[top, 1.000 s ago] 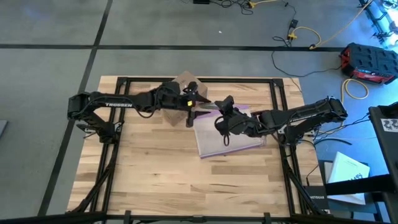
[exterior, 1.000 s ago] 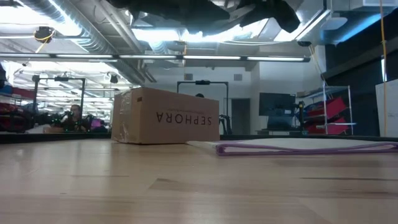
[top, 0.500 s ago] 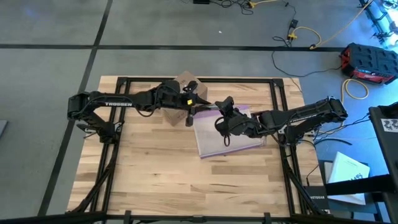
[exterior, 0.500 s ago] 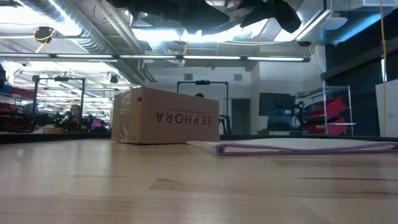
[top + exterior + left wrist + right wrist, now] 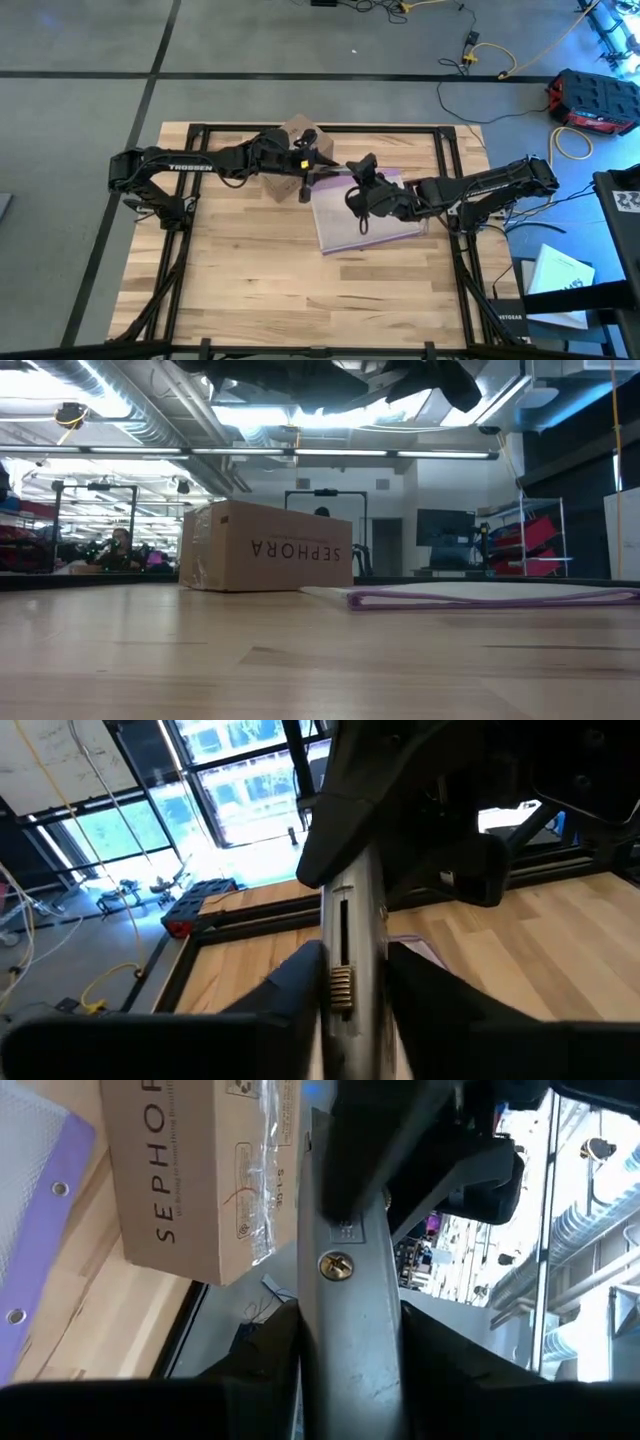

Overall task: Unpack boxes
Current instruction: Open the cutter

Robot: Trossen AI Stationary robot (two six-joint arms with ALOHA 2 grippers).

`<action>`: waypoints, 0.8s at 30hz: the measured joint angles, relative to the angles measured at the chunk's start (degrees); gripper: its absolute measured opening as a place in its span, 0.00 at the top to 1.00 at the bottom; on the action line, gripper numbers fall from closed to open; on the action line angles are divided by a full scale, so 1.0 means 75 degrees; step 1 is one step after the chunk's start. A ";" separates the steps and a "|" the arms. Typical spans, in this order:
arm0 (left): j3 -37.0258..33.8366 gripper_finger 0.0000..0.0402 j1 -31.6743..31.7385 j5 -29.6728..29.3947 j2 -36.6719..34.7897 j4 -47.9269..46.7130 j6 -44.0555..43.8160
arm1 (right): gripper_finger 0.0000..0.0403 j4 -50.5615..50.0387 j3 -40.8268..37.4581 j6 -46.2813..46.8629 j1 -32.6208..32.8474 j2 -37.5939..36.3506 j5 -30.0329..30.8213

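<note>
A brown cardboard box (image 5: 265,547) with black SEPHORA lettering rests on its base at the table's far middle. In the high view the box (image 5: 296,130) is partly hidden under my left arm. A grey knife-like tool (image 5: 335,169) hangs in the air between my two grippers, just right of the box. My left gripper (image 5: 312,166) is shut on one end of it and my right gripper (image 5: 356,176) on the other. Both grippers are high above the table. My left gripper pinches the tool between its two fingers at the stretch with the ribbed slider (image 5: 340,988). The fingers come level from the table's left and lie along the tool. The tool is lifted clear of the table. My right gripper pinches the tool's other end, at the stretch with the screw (image 5: 338,1295), between its two fingers. The fingers come from the table's right, slanting slightly down, and lie along the tool. The tool hangs about level, clear of box and table.
A clear plastic bag (image 5: 365,215) with a purple zip edge (image 5: 480,597) lies flat on the table under my right gripper. The near half of the wooden table (image 5: 300,290) is bare. Black frame rails (image 5: 450,150) run along the table's sides.
</note>
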 joint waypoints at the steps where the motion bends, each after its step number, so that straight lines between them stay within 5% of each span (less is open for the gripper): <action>1: 0.0000 0.63 0.0023 0.0003 0.0000 -0.0043 0.0003 | 0.72 0.0065 0.0005 0.0003 -0.0005 0.0000 0.0027; 7: -0.0015 0.49 0.0032 -0.0004 0.0012 -0.0079 -0.0026 | 0.72 0.0296 0.0017 -0.0039 -0.0006 -0.0006 0.0093; 17: -0.0015 0.82 0.0068 0.0009 0.0012 -0.0102 -0.0206 | 0.72 0.0139 0.0016 -0.0235 -0.0002 -0.0006 0.0094; 24: -0.0015 0.82 0.0068 0.0006 0.0012 -0.0128 -0.0129 | 0.72 0.0144 0.0015 -0.0278 0.0000 -0.0006 0.0092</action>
